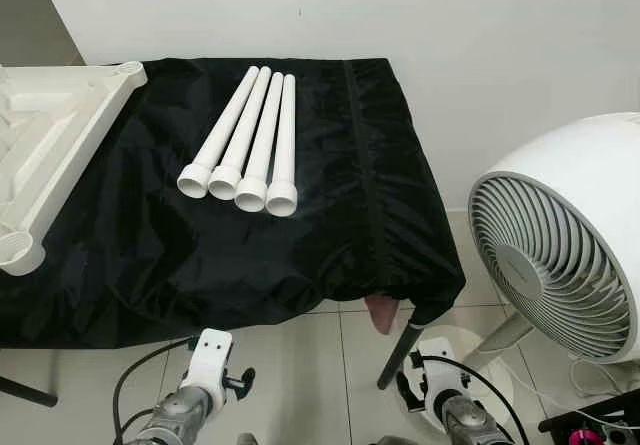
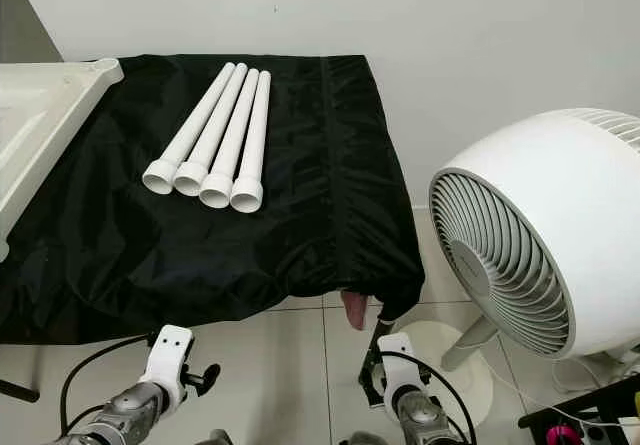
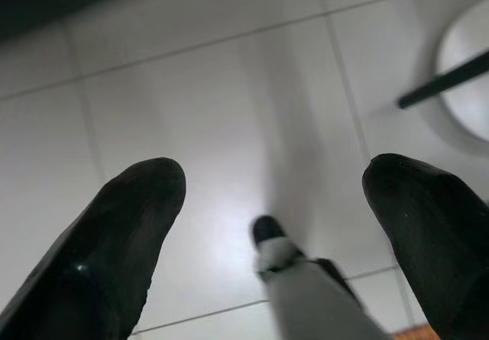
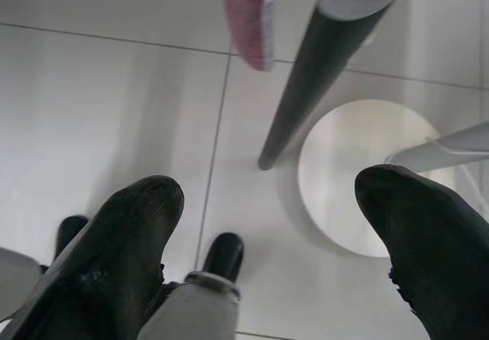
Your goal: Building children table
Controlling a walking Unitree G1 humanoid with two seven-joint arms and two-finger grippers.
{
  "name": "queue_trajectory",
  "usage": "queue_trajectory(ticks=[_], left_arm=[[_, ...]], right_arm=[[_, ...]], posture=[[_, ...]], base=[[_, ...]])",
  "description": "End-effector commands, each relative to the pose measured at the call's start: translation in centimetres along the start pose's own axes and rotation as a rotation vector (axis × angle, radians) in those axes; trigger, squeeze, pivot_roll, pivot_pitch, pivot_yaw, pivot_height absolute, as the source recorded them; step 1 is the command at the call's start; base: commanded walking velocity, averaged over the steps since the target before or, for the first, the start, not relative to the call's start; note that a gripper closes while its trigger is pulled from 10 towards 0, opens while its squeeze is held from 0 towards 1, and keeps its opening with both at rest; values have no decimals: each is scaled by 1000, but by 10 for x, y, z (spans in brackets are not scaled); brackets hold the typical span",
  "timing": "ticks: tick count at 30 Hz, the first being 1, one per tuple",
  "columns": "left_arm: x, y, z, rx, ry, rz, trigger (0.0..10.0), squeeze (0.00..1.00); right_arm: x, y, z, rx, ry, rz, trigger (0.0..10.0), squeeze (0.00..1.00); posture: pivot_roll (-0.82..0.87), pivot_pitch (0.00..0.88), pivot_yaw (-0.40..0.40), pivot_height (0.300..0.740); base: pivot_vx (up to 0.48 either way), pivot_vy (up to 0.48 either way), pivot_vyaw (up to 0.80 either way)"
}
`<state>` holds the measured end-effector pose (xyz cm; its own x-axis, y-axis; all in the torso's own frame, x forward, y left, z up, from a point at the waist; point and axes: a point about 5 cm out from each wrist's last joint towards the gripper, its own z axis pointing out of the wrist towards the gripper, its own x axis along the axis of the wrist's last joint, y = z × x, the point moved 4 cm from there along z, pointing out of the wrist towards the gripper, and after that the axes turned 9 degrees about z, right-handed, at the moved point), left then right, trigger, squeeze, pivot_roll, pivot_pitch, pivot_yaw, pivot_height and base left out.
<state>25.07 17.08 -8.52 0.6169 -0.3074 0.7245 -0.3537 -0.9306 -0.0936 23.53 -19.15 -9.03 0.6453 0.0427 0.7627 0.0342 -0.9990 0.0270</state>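
Several white tube legs (image 1: 247, 145) lie side by side on the black-covered table (image 1: 330, 255), flared ends toward me. The white children's tabletop (image 1: 50, 150) rests upside down at the table's left end, with a round leg socket at its near corner (image 1: 20, 250). Both arms hang low in front of the table edge. My left gripper (image 3: 275, 195) is open above the tiled floor, holding nothing. The right gripper (image 4: 267, 195) is open too, beside the table's dark metal leg (image 4: 313, 88).
A large white fan (image 1: 570, 235) stands on the floor to the right of the table, its round base (image 4: 359, 179) near my right gripper. A pink tag (image 1: 382, 313) hangs below the cloth's front right corner. White wall behind.
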Motion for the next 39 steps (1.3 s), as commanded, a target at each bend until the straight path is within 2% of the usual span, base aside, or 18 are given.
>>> queue_trajectory(ticks=[1,4,7,8,10,13,18,19,27,29,31,39], left_arm=[[-2,-15,-1,112,-30,15,10000,0],[2,-15,0,104,-19,23,10000,0],[6,-12,1,84,-7,45,10000,0],[7,-5,2,56,-1,89,10000,0],[6,-3,2,54,-3,85,10000,0],[4,-3,2,53,-5,91,10000,0],[-1,-3,0,59,-12,50,10000,0],[-4,-6,-1,91,-14,-5,10000,0],[-13,-5,-4,109,-29,-34,10000,0],[-19,-2,-5,100,-48,-27,10000,0],[-35,6,-9,75,-90,-28,10000,0],[-45,11,-13,58,-116,-44,10000,0]], right_arm=[[-9,-4,-2,0,-32,31,10000,0],[-7,-2,-2,-12,-23,-13,10000,0],[-7,-2,-1,-6,-22,5,10000,0],[-5,-2,-1,-6,-17,-23,10000,0],[-4,-2,-1,0,-12,-58,10000,0],[-4,-3,-1,6,-12,-62,10000,0],[-4,-3,-1,5,-13,-62,10000,0],[-4,-1,-1,-5,-15,-39,10000,0],[-7,-2,-1,3,-25,-9,10000,0],[-12,-3,-3,8,-42,7,10000,0],[-31,-3,-10,14,-92,2,10000,0],[-51,-1,-20,1,-135,17,10000,0]], posture=[[-62,0,106,740],[-60,0,103,740],[-55,0,90,740],[-47,0,76,740],[-47,0,76,740],[-36,0,64,740],[-14,0,49,740],[-8,0,48,740],[-17,0,49,740],[-19,0,47,740],[-41,0,57,740],[-56,0,63,740]], base=[[0,0,0],[0,0,0],[0,0,0],[0,0,0],[0,0,0],[0,0,0],[0,0,0],[0,0,0],[0,0,0],[0,0,0],[0,0,0],[0,0,0]])
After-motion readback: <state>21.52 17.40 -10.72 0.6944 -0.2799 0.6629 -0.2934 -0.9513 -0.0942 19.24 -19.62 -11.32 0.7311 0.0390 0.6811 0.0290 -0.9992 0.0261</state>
